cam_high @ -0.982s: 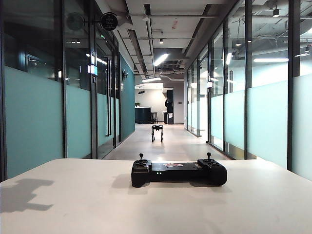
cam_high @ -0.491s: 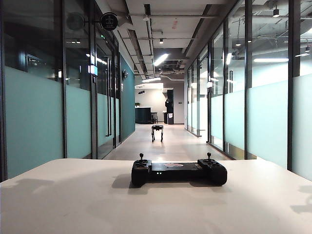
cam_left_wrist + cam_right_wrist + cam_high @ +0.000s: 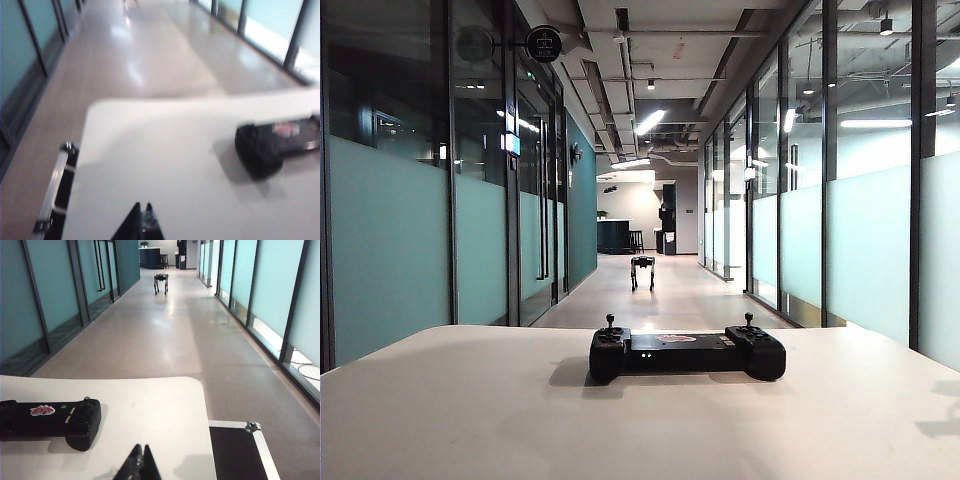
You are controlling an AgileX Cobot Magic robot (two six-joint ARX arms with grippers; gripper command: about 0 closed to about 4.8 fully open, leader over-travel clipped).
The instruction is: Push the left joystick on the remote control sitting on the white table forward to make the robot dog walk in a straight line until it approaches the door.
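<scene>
- Corridor (image 3: 665,290) with a glossy pale floor, running straight away from the table toward a far dark counter area.
- Frosted teal glass walls (image 3: 390,240) in dark frames on both sides; bare ceiling with pipes and long lamps (image 3: 650,122) above.
- White table (image 3: 470,420) in front, matte, with a rounded far edge, lit evenly with soft shadows.
- Remote control (image 3: 687,354) near the far edge of the table, about in the middle, lying flat, both thin sticks upright, small green lights on the near face, reddish mark on top.
- Robot dog (image 3: 642,271) far down the corridor, standing on the floor, well apart from the table.
- Left gripper (image 3: 142,226) above the table on the left side, apart from the remote control (image 3: 272,145); fingers pressed together, grasping nothing; view blurred.
- Right gripper (image 3: 139,464) above the table near its right edge, near the remote control (image 3: 50,421) but not touching it; fingers clenched, grasping nothing.
- Black case with metal edging (image 3: 245,450) just beside the table edge, lower than the tabletop, seen in the right wrist view.
</scene>
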